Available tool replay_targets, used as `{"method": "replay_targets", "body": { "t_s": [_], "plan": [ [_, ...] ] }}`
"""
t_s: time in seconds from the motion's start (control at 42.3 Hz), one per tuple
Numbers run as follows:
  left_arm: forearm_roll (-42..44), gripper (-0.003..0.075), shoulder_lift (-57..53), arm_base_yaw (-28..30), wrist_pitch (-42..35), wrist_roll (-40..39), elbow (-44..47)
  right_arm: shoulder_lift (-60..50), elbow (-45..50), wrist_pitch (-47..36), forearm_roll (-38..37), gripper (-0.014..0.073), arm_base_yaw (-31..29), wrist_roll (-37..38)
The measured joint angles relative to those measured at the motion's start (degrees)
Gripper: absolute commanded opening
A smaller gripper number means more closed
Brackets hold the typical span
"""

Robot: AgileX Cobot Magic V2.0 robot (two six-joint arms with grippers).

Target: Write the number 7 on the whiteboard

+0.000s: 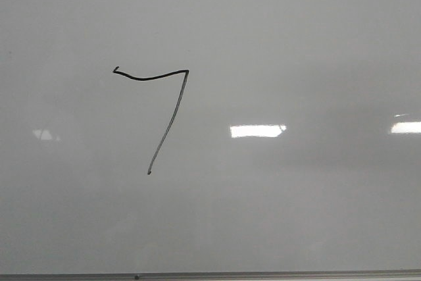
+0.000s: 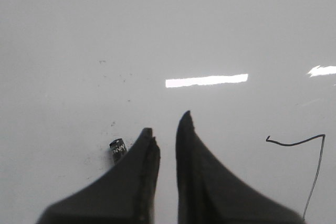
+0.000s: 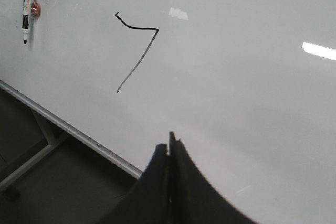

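Note:
The number 7 (image 1: 184, 72) is a thin black line on the whiteboard (image 1: 296, 44), left of centre, with a wavy top stroke and a fainter slanted downstroke. It also shows in the left wrist view (image 2: 294, 143) and the right wrist view (image 3: 142, 28). A black-and-white marker (image 3: 25, 9) hangs on the board, left of the 7; its dark end (image 2: 118, 149) peeks out beside my left finger. My left gripper (image 2: 166, 121) stands slightly open and empty, with bare board in the gap. My right gripper (image 3: 167, 142) is shut and empty near the board's lower edge. Neither gripper shows in the front view.
A thin metal edge strip (image 1: 263, 274) runs along the board's bottom (image 3: 79, 132). Below it are a dark floor and a pale frame bar (image 3: 31, 166). Bright rectangular light reflections (image 1: 258, 131) lie on the board. Small dark specks (image 2: 113, 124) dot the board near the marker.

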Motion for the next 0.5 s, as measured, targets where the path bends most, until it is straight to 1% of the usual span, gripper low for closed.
{"method": "replay_targets", "body": {
  "t_s": [0.142, 0.496],
  "plan": [
    [0.0, -0.0020, -2.0, 0.0, 0.2, 0.0, 0.0, 0.0, 0.0, 0.0, 0.0, -0.0068, 0.0, 0.0],
    [0.0, -0.0020, -2.2, 0.0, 0.3, 0.0, 0.0, 0.0, 0.0, 0.0, 0.0, -0.0068, 0.0, 0.0]
  ]
}}
